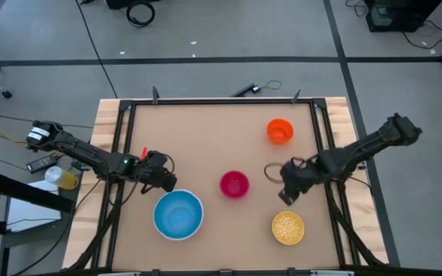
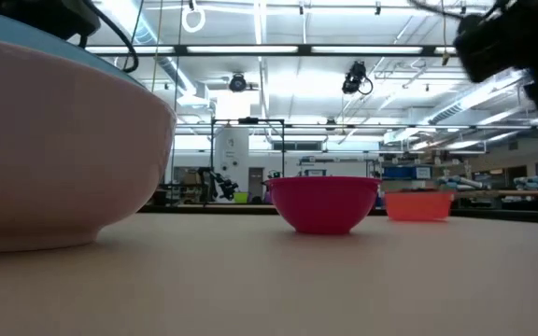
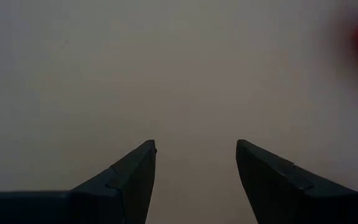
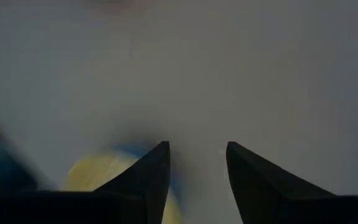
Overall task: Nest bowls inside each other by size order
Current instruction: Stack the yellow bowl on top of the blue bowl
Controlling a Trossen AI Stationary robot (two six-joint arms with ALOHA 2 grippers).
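A light blue bowl with a white outside sits at the table's near left. A magenta bowl stands at the middle and also shows in the low view. An orange bowl stands at the far right. A speckled yellow bowl stands at the near right. My left gripper is open and empty, just beyond the blue bowl's far left rim, over bare table. My right gripper is open and empty, just beyond the yellow bowl's far rim.
A dark ring-shaped cable loop lies by the right arm's wrist. A raised frame runs along the table's edges. Bare tabletop lies at the far left and between the bowls.
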